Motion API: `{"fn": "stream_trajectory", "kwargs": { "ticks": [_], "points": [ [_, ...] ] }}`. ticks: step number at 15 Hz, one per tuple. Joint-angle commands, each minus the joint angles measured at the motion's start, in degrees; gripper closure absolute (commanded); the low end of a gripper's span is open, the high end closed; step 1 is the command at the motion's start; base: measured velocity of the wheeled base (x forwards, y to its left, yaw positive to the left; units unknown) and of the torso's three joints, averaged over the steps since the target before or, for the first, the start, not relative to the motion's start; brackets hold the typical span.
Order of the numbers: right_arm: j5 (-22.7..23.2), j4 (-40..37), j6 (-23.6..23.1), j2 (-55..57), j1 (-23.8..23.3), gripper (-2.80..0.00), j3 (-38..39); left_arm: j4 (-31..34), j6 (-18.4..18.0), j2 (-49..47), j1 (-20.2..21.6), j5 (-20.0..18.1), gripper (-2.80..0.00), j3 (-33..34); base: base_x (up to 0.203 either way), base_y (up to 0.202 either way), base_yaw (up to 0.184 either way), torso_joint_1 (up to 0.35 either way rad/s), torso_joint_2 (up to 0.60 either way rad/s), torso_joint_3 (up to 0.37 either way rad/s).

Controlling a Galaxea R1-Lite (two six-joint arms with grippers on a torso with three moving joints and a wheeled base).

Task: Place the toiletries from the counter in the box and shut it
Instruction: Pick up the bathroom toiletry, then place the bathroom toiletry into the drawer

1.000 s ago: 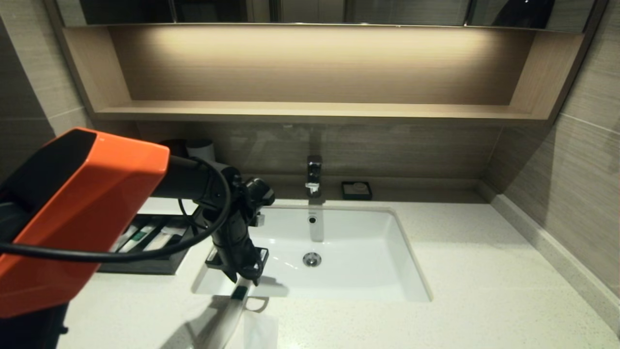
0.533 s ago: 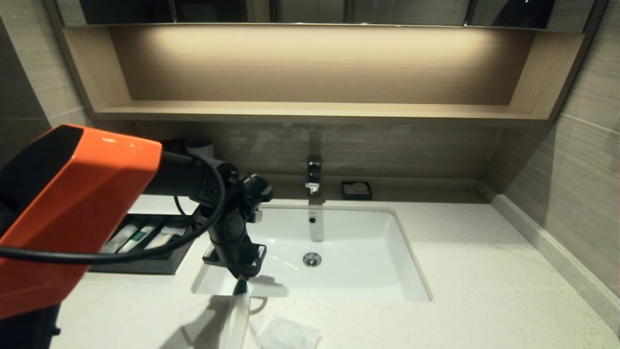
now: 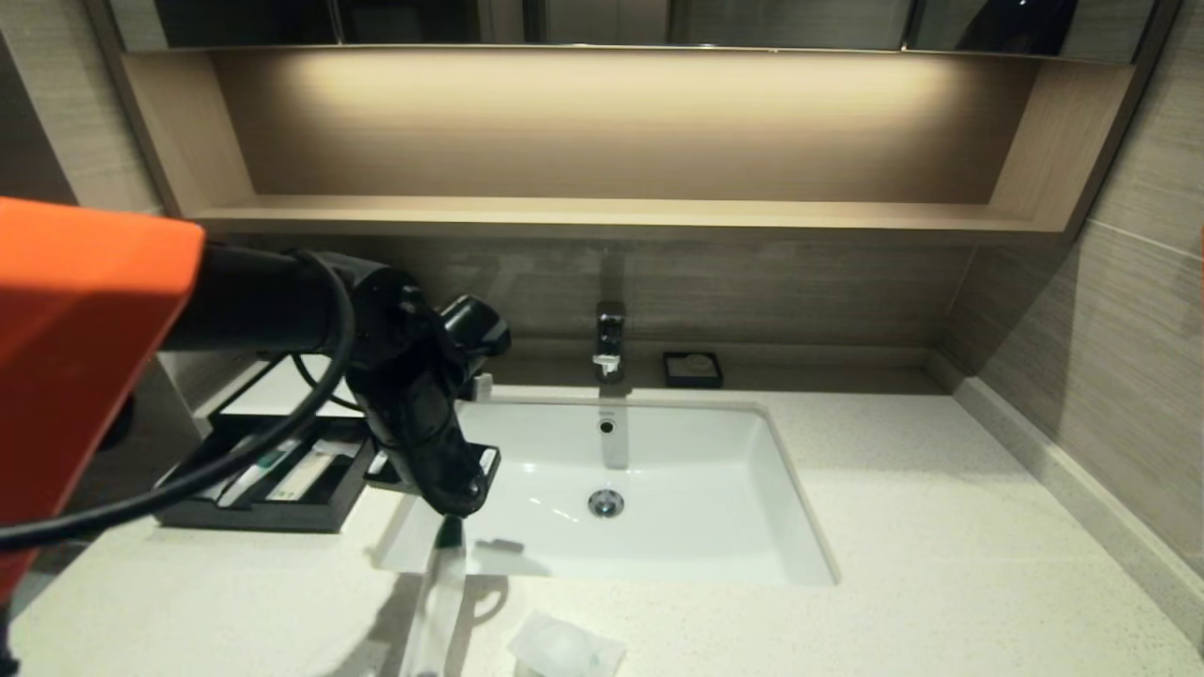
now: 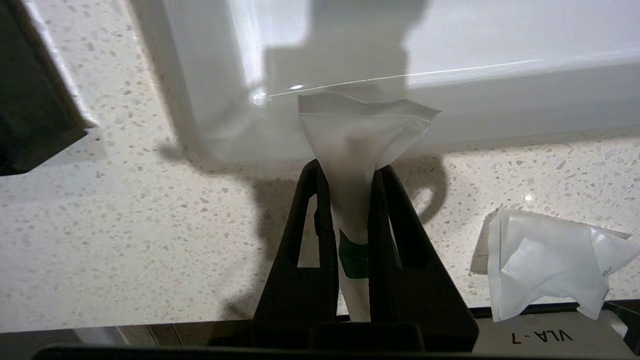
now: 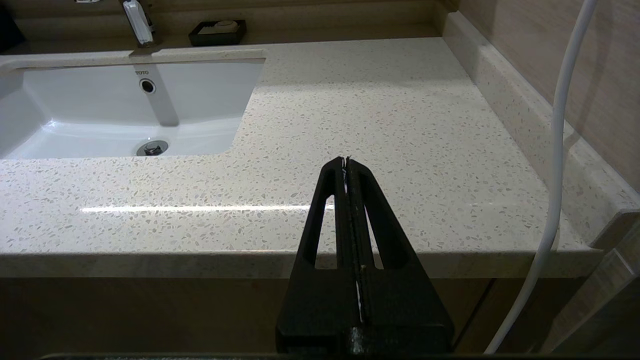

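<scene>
My left gripper (image 3: 450,515) hangs over the basin's front left corner. It is shut on a slim clear sachet (image 3: 437,602) with a green-tipped item inside, lifted off the counter (image 3: 941,527). In the left wrist view the sachet (image 4: 360,125) sticks out past the fingertips of that gripper (image 4: 347,172). A small crinkly clear packet (image 3: 564,649) lies on the counter near the front edge, to the right of the sachet; the left wrist view also shows this packet (image 4: 545,265). The black box (image 3: 273,519) stands to the left with its drawer pulled out and slim sachets (image 3: 282,467) in it.
The white sunken basin (image 3: 658,489) fills the counter's middle, with a faucet (image 3: 609,340) and a small black dish (image 3: 692,369) behind it. A wooden shelf (image 3: 602,214) runs above. My right gripper (image 5: 346,162) is parked, shut, at the counter's front right edge.
The left gripper closed on the green-tipped sachet and lifted it. The crinkly packet shifted to the right on the counter.
</scene>
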State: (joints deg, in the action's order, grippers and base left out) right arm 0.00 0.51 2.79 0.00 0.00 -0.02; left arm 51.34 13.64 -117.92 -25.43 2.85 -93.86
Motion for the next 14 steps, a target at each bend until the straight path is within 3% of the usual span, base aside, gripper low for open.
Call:
{"fn": "stream_trajectory", "kwargs": {
  "ticks": [1,6,9,14],
  "points": [
    [0.0,0.0,0.0,0.1,0.0,0.0,0.0,0.9,-0.2,4.4,1.0,1.6,0.0,0.0,0.0,0.0,0.0,0.0,0.0,0.0],
    [0.0,0.0,0.0,0.1,0.0,0.0,0.0,1.8,-1.7,8.1,6.8,2.9,0.0,0.1,0.0,0.0,0.0,0.0,0.0,0.0],
    [0.0,0.0,0.0,0.1,0.0,0.0,-0.1,1.8,-5.7,9.2,11.5,5.0,0.0,0.3,0.0,0.0,0.0,0.0,0.0,0.0],
    [0.0,0.0,0.0,0.1,0.0,0.0,-0.1,0.0,-13.2,8.9,20.5,5.4,0.0,0.0,0.0,0.0,0.0,0.0,0.0,0.0]
  ]
}}
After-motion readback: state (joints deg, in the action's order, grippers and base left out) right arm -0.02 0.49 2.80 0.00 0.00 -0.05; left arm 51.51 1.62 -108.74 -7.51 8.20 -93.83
